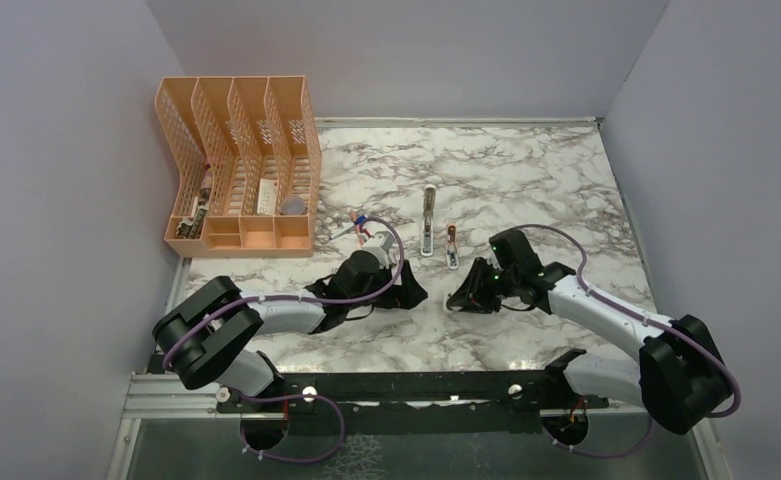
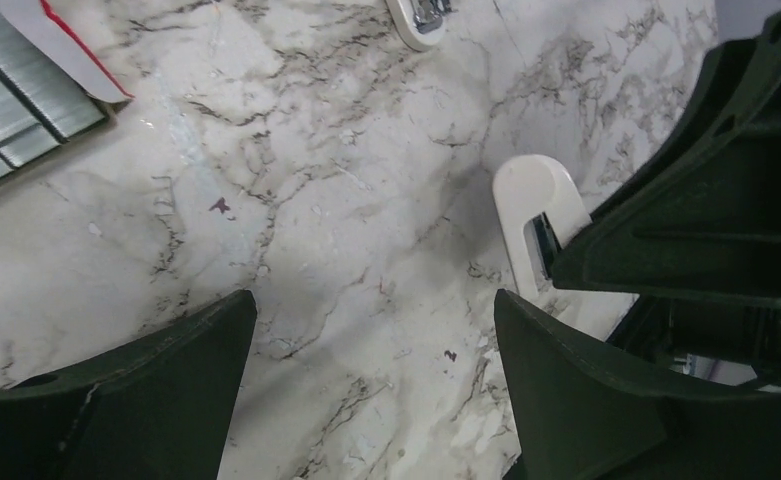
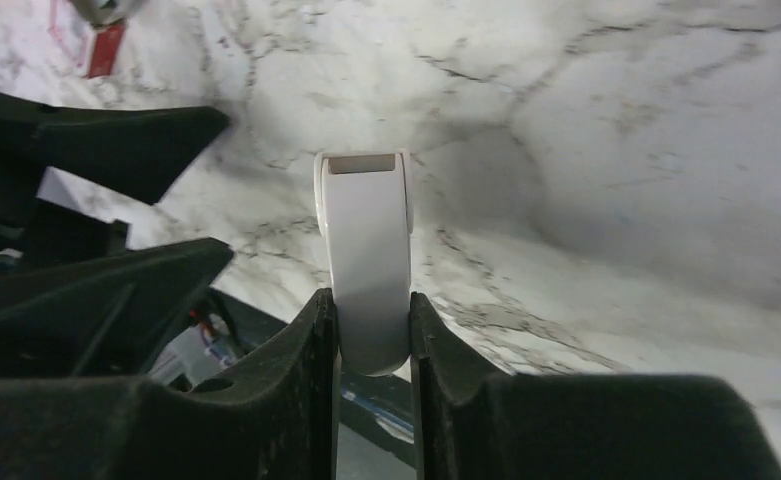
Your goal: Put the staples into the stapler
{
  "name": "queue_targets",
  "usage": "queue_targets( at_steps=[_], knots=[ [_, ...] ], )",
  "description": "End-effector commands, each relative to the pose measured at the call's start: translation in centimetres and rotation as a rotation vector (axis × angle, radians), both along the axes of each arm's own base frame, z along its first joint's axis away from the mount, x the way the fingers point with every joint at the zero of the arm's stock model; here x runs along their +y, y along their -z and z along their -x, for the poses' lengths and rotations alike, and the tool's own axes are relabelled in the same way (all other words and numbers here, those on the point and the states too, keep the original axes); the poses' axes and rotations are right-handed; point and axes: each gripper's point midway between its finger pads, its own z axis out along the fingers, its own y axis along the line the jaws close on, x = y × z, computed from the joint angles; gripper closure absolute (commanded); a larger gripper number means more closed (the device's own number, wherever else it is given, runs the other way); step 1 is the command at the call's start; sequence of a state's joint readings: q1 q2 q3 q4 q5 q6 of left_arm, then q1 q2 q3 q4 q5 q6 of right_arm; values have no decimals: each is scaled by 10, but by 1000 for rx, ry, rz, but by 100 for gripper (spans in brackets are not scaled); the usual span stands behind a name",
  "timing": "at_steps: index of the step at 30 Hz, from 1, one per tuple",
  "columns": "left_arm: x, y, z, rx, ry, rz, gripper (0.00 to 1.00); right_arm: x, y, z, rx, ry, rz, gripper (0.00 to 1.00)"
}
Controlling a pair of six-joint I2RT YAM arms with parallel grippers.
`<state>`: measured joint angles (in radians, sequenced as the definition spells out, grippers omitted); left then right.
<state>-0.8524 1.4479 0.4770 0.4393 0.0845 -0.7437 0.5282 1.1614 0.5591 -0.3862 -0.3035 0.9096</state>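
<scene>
My right gripper (image 3: 371,300) is shut on the near end of the slim white stapler (image 3: 366,240), which points away from its camera just above the marble. The left wrist view shows that same stapler (image 2: 531,200) sticking out from the right gripper's dark fingers (image 2: 696,220). The grey staples (image 2: 11,85) lie in strips in their open red-and-white box at the upper left there. My left gripper (image 2: 374,310) stands open over bare marble with nothing between its fingers. Seen from above, the left gripper (image 1: 413,292) and right gripper (image 1: 458,298) nearly meet mid-table.
An orange desk organizer (image 1: 241,165) stands at the back left. A white bar with silver metal inside (image 1: 428,222) and a shorter piece (image 1: 451,246) lie just beyond the grippers. The staple box (image 1: 366,235) sits beside the left wrist. Walls close three sides.
</scene>
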Motion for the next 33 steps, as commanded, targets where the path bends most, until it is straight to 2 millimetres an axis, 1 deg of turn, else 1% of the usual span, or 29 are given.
queue_targets(
  at_steps=[1, 7, 9, 11, 15, 20, 23, 28, 33],
  knots=[
    [-24, -30, 15, -76, 98, 153, 14, 34, -21, -4, -4, -47, -196, 79],
    [-29, -32, 26, -131, 138, 180, 23, 44, -26, -3, 49, -12, -273, 79],
    [-31, -32, 28, -138, 148, 183, 28, 45, -28, -2, 62, -1, -287, 79],
    [-32, -30, 30, -141, 158, 182, 35, 46, -30, -2, 71, 8, -299, 79],
    [-33, -24, 30, -137, 157, 169, 46, 47, -34, -1, 78, 13, -315, 79],
    [-38, -21, 31, -126, 174, 168, 50, 49, -35, -1, 80, 6, -325, 79],
    [-41, -21, 31, -131, 178, 170, 55, 50, -35, -3, 83, 10, -322, 79],
    [-38, -21, 27, -142, 153, 162, 61, 53, -40, -7, 73, 3, -333, 79],
    [-32, -17, 23, -150, 119, 144, 71, 49, -41, -11, 55, 6, -286, 79]
  ],
)
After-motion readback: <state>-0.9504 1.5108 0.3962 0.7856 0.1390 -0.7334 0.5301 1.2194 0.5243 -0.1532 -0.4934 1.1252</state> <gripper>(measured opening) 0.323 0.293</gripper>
